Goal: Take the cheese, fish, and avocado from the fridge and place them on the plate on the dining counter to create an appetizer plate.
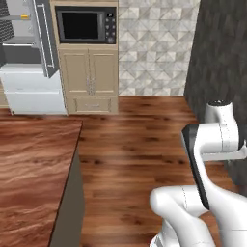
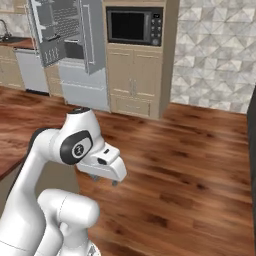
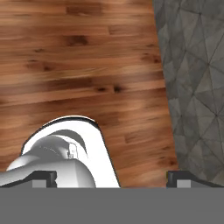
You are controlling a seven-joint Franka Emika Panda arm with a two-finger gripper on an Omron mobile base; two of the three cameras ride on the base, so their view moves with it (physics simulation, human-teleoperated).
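With its gripper [image 3: 112, 177] spread wide and empty, it should drive round the dining counter [image 1: 29, 169] corner, squaring up to the open fridge [image 2: 75, 55].

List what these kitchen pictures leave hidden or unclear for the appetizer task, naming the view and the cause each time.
- fridge shelves, right base view: too far and small to pick out any food.
- fridge, left base view: cut by the left edge, its open door edge-on.
- dining counter, left base view: cut off at left and bottom, so most of its top is unseen.
- gripper, hand view: fingertips barely rise at the bottom, wide apart.
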